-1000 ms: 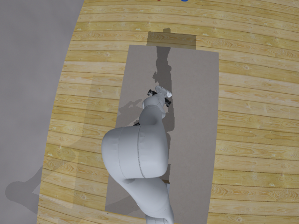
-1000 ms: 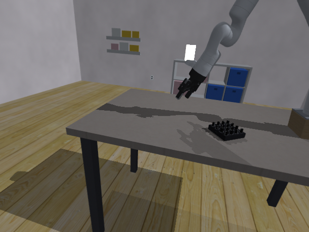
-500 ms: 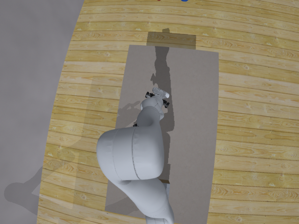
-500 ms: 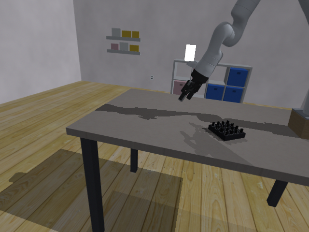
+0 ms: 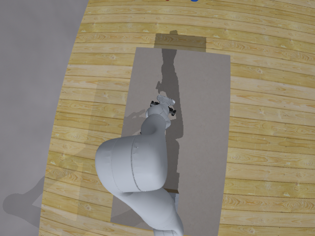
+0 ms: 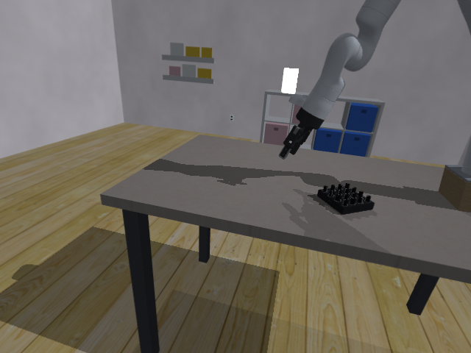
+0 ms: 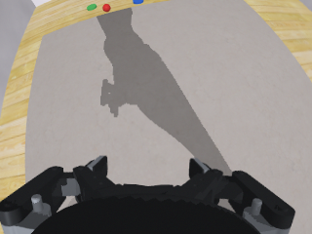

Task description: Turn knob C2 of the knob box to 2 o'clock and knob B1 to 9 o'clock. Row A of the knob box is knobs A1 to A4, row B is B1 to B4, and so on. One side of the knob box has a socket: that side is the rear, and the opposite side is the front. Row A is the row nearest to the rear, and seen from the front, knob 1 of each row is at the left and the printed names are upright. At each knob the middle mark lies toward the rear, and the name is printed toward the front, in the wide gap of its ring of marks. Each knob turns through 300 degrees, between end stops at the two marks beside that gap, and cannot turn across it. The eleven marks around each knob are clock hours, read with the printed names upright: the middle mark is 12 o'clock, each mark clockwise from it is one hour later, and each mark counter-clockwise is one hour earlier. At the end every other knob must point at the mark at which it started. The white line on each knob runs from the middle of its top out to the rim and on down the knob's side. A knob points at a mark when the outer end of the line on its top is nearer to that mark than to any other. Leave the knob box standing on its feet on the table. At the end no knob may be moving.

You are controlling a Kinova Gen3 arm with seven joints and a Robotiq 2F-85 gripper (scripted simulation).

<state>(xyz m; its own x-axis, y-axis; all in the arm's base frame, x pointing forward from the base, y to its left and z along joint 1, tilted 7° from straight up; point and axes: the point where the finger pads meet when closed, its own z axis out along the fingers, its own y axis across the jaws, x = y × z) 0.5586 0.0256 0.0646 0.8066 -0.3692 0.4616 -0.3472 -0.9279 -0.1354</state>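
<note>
One black gripper (image 5: 162, 107) (image 6: 288, 154) (image 7: 148, 167) is up in the air over the gray table (image 5: 203, 101) (image 6: 228, 205) (image 7: 63, 97), with its two fingers wide apart and nothing in between them. It leans down at a slant from the end of the big light gray arm (image 5: 150, 162) (image 6: 330, 76). The black knob box (image 6: 345, 207) sits flat on the table, and lots of little black knobs (image 6: 346, 185) stick up from its top. The gripper is higher than the box and well apart from it, so it touches no knob. From the top, the arm hides nearly all of the box. The knobs look too small to tell where their white lines point. Dark shadows (image 5: 170, 81) (image 6: 232, 173) (image 7: 132, 73) lie across the table. Behind the table, blue bins (image 6: 361, 118) and pink bins (image 6: 276, 134) sit in a white shelf (image 6: 380, 101), and a bright lamp (image 6: 289, 80) stands on top.

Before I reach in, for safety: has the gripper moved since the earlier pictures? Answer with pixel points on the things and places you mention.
Yes: in the exterior view, the gripper (image 5: 163, 107) (image 6: 288, 154) (image 7: 148, 167) moved down-right, nearer the knob box (image 6: 345, 201).
</note>
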